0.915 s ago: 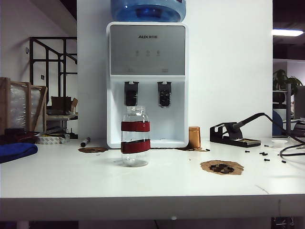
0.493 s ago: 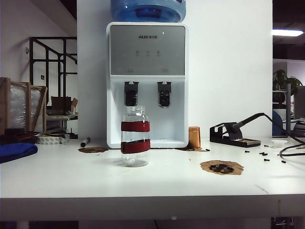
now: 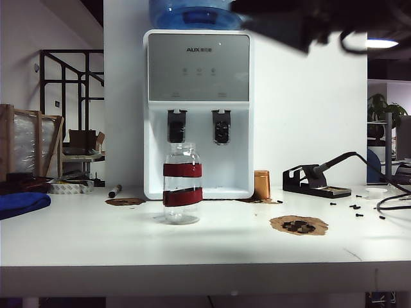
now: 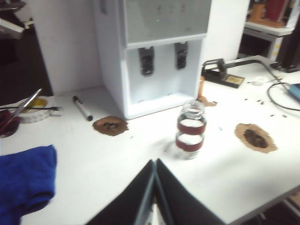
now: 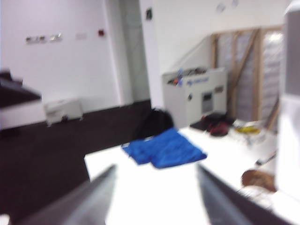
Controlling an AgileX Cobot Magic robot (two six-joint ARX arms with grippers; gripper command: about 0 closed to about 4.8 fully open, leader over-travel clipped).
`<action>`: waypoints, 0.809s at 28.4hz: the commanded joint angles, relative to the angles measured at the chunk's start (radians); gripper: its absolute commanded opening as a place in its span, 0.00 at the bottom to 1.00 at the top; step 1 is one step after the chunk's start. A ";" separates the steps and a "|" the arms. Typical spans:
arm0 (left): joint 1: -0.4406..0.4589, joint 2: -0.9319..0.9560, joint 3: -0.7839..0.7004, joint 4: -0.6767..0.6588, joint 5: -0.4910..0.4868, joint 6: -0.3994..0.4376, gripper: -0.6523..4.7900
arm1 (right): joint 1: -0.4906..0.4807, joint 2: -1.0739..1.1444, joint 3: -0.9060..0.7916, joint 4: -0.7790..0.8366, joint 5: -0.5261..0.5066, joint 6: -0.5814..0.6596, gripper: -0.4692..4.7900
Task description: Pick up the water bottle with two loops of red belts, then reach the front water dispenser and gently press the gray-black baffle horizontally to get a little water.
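Note:
The water bottle (image 3: 182,186), clear glass with two dark-red bands, stands upright on the white table in front of the water dispenser (image 3: 199,64). No gripper touches it. The gray-black baffle (image 3: 221,128) hangs under the right tap, above and right of the bottle's mouth. My left gripper (image 4: 154,162) is shut and empty, hovering over the table short of the bottle (image 4: 191,131). My right gripper (image 5: 155,169) is open with nothing between its fingers, high over the table and facing a blue cloth (image 5: 164,147). The right arm (image 3: 302,25) is a dark blur at the top of the exterior view.
A copper cylinder (image 3: 261,185) stands right of the dispenser, a soldering-iron stand (image 3: 316,181) and cable farther right. Brown patches (image 3: 298,224) and small black screws (image 3: 353,206) lie on the table. A marker pen (image 3: 115,190) and blue cloth (image 3: 22,204) are on the left.
A dark, blurred right arm has come into the top right of the exterior view, where none showed before. The bottle has not moved.

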 commanded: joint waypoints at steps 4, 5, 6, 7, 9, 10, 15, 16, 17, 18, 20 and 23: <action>-0.001 0.076 0.043 -0.032 0.093 -0.001 0.11 | 0.092 0.099 0.003 0.023 0.193 -0.103 1.00; -0.001 0.081 0.043 -0.033 0.091 0.000 0.11 | 0.100 0.109 0.003 0.029 0.210 -0.108 1.00; -0.001 0.088 0.043 -0.035 0.092 -0.001 0.11 | 0.103 0.119 0.003 0.031 0.232 -0.110 1.00; -0.001 0.093 0.042 -0.035 0.091 -0.001 0.11 | 0.103 0.128 0.003 0.031 0.256 -0.111 1.00; -0.001 0.109 0.042 -0.027 0.086 -0.001 0.11 | 0.103 0.150 0.003 0.031 0.301 -0.123 1.00; -0.001 0.116 0.042 -0.019 0.085 -0.001 0.11 | 0.103 0.162 0.003 0.037 0.314 -0.124 1.00; -0.001 0.167 0.042 0.059 0.068 -0.001 0.11 | 0.105 0.262 0.003 0.074 0.333 -0.105 1.00; -0.001 0.192 0.042 0.083 0.068 -0.001 0.11 | 0.105 0.292 0.003 0.074 0.332 -0.102 1.00; -0.001 0.199 0.042 0.090 0.067 -0.001 0.11 | 0.105 0.303 0.003 0.074 0.333 -0.103 1.00; -0.001 0.208 0.042 0.102 0.064 -0.001 0.11 | 0.105 0.317 0.003 0.077 0.328 -0.107 1.00; -0.001 0.225 0.042 0.128 0.048 -0.005 0.11 | 0.109 0.353 0.003 0.114 0.324 -0.108 1.00; -0.001 0.249 0.042 0.169 0.031 -0.008 0.11 | 0.108 0.410 0.002 0.194 0.335 -0.061 1.00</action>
